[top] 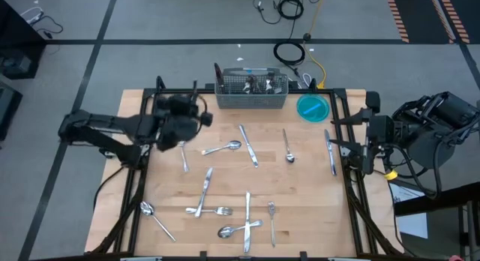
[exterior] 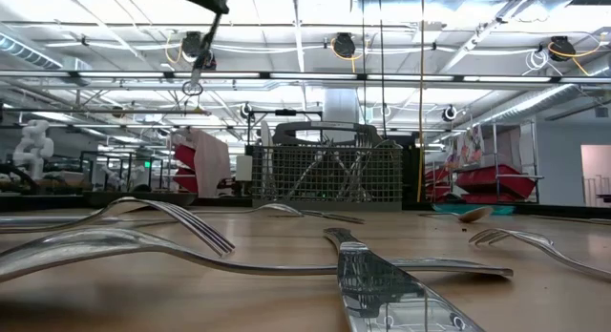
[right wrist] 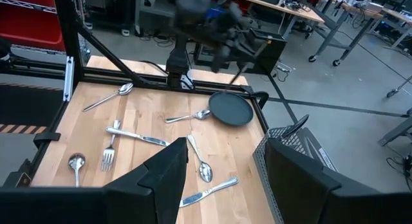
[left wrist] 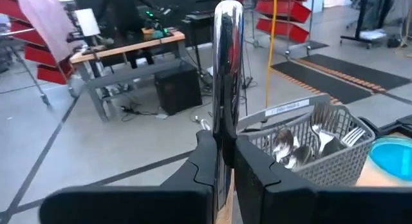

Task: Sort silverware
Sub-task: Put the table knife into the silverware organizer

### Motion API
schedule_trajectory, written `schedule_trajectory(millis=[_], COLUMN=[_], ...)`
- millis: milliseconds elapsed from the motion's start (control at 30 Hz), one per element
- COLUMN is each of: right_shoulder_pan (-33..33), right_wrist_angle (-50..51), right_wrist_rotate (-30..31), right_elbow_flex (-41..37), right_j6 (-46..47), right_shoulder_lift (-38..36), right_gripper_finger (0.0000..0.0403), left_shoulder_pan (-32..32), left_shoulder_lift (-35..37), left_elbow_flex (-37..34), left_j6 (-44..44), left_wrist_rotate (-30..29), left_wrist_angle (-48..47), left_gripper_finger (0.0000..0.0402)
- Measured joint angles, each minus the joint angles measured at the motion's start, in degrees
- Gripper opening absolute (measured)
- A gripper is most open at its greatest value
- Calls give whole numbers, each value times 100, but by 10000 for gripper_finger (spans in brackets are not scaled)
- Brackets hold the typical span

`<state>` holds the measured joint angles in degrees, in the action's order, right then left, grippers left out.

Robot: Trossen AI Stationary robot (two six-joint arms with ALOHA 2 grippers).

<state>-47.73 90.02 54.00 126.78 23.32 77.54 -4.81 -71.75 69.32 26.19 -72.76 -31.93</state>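
a few pieces stand in the wire caddy (top: 252, 91) at the bench's (top: 315, 216) far edge; about a dozen forks, spoons and knives (top: 248, 145) lie loose on the wood, so most sorting is left. the left gripper (left wrist: 225, 161) is clamped on one shiny utensil (left wrist: 227, 69), lifted near the caddy. the right gripper (right wrist: 225, 179) waits open at the bench's right edge

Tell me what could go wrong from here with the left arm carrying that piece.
1. The left tool pinches a utensil low on its length, most of it standing above the fingers, so it may swing or slip mid-air.
2. The caddy already bristles with forks and spoons; the piece could catch on them and bounce out.
3. A knife and spoon lie below the arm; a drop could scatter them.
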Motion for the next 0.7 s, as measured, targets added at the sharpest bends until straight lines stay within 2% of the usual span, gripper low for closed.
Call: schedule_trajectory(millis=[67,200,267,333,500,700], right_shoulder_pan=[0,1,-2,0,-2,-1], right_wrist_angle=[-1,-2,-1,0,0,0], right_wrist_rotate=[-2,-7,-9,-11,-15,-15], right_elbow_flex=[0,0,0,0,0,0], right_j6=[-1,-1,-1,-1,-1,2], right_shoulder_lift=[0,0,0,0,0,2], right_gripper_finger=[196,196,196,196,196,196], left_shoulder_pan=[368,1117,1468,1830,2737,3453], left_shoulder_lift=[-2,-21,-123,-209,-583,-1115], left_elbow_flex=[-11,-259,-278,-285,-289,-291], left_j6=[-798,-2609,-3094,-3329,-3442,-3373], left_wrist_rotate=[500,2137,2552,2893,4648,5591], left_wrist_angle=[836,2962,3618,3960,4948,5522], left_gripper_finger=[31,31,31,31,31,31])
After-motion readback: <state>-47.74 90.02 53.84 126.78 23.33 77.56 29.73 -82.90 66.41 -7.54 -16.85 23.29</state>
